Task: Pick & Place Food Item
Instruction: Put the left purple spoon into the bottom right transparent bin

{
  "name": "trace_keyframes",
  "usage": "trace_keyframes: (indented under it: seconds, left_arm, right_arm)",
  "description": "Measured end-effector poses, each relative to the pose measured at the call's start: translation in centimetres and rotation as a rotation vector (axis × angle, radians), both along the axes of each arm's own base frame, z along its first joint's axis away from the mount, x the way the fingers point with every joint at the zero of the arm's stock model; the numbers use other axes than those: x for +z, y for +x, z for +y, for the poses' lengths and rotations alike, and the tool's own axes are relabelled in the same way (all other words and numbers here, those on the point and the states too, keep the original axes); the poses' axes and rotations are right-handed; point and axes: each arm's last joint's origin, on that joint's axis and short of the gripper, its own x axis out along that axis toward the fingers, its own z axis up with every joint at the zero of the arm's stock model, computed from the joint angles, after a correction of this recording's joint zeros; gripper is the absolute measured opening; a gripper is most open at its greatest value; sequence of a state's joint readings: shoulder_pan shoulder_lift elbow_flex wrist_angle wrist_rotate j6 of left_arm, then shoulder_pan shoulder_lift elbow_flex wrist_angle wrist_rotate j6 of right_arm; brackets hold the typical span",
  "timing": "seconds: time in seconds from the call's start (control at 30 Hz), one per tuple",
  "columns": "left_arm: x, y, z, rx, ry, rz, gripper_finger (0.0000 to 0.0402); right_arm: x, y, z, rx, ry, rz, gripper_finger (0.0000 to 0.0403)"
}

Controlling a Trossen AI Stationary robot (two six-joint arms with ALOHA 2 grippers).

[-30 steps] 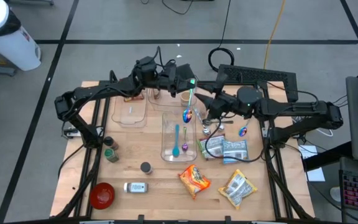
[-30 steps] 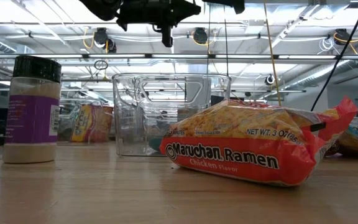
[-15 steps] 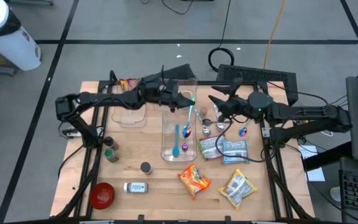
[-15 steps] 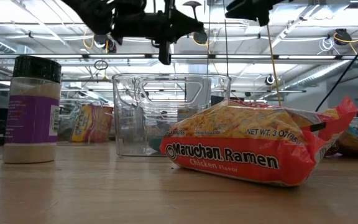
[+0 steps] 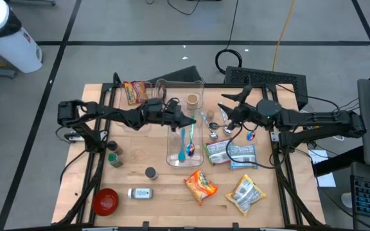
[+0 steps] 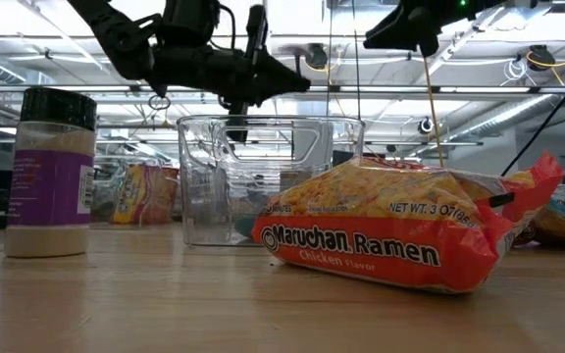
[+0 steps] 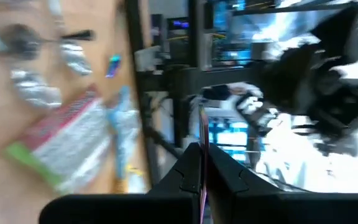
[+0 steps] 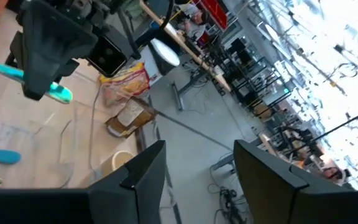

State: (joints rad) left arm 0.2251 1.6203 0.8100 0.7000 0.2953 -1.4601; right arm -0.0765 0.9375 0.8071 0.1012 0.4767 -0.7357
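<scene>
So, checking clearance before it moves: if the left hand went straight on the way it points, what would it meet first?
Probably the right hand, facing it across the clear bin; the left hand, holding a teal utensil, may pass below it.

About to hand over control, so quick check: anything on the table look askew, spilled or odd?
Nothing looks spilled or damaged. One oddity: the left gripper, shut on a teal utensil, hangs over the clear bin, which holds utensils, not food. The ramen packet lies untouched near the front edge.
</scene>
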Motion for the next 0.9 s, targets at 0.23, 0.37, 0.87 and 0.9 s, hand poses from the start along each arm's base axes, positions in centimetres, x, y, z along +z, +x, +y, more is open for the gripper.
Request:
trace_keyframes:
  seconds: [0.23, 0.37, 0.87, 0.9]
  left_arm:
    - [-1.3, -0.2, 0.0, 0.025, 0.059, 0.133, 0.0005]
    - [-1.9, -0.4, 0.3, 0.044, 0.07, 0.19, 0.0005]
    - [1.3, 1.5, -0.3, 0.016, 0.043, 0.26, 0.0005]
    - [2.0, 1.8, -0.4, 0.005, 0.059, 0.306, 0.0005]
  right_arm:
    - [-0.5, 0.1, 0.0, -0.006, 0.06, -0.02, 0.018]
    - [-0.5, 0.1, 0.0, -0.007, 0.06, -0.02, 0.018]
    - [-0.5, 0.1, 0.0, -0.01, 0.09, -0.038, 0.018]
    - [-0.5, 0.1, 0.0, -0.011, 0.093, -0.04, 0.018]
